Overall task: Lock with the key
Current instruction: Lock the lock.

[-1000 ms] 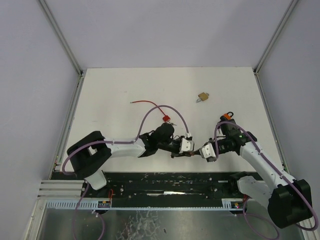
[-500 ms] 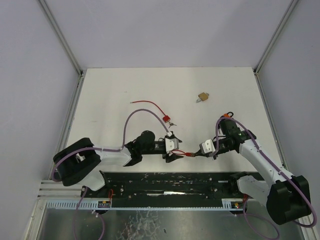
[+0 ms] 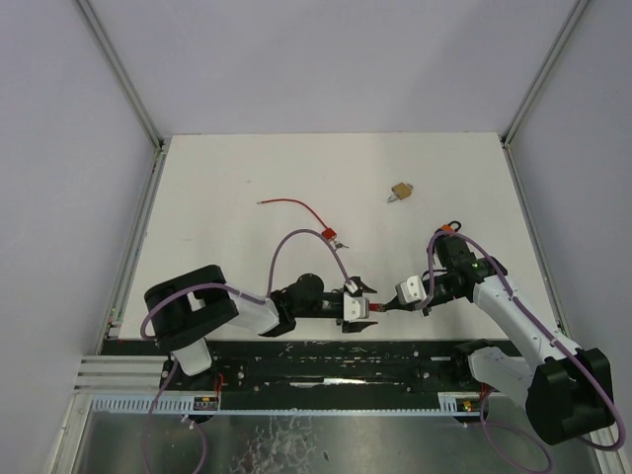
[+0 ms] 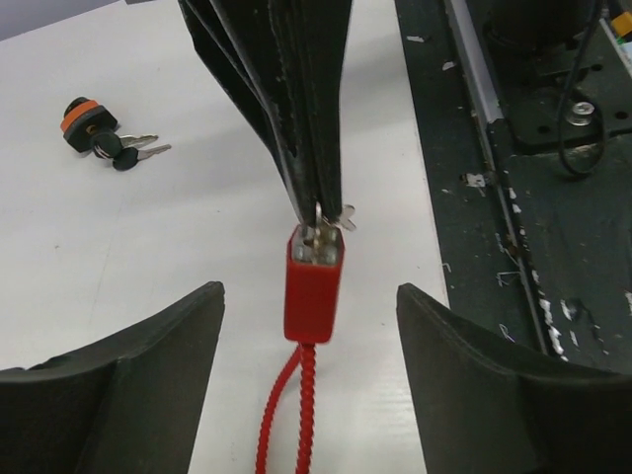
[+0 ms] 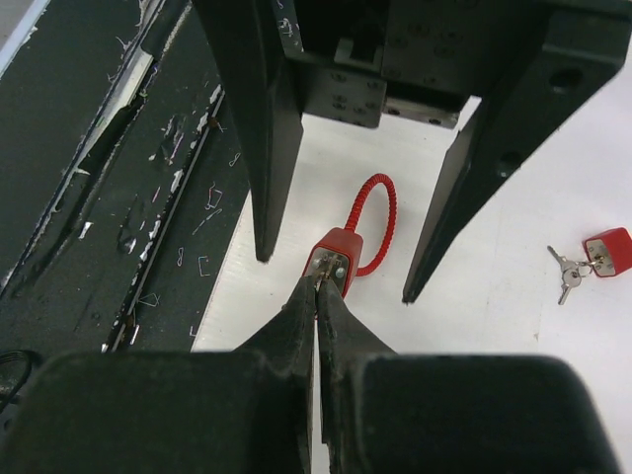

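Note:
A small red lock (image 4: pixel 316 286) with a red cable loop (image 4: pixel 296 405) sits between the fingers of my left gripper (image 4: pixel 309 296), which is open and does not touch it. My right gripper (image 5: pixel 318 281) is shut on the key (image 4: pixel 331 212), whose blade is in the lock's (image 5: pixel 334 257) end face. From above, the lock (image 3: pixel 373 308) is near the table's front edge, with the left gripper (image 3: pixel 357 301) on its left and the right gripper (image 3: pixel 387 308) on its right. The lock does not rest on the table.
An orange-and-black lock with keys (image 4: pixel 84 123) lies behind the right arm (image 3: pixel 449 229). A second red lock with keys (image 5: pixel 602 252) and a long red wire (image 3: pixel 291 204) lies mid-table. A brass padlock (image 3: pixel 400 192) is farther back. The black rail (image 3: pixel 326 360) borders the front edge.
My left gripper has opened and let go of the red lock. The right gripper stays shut on the key.

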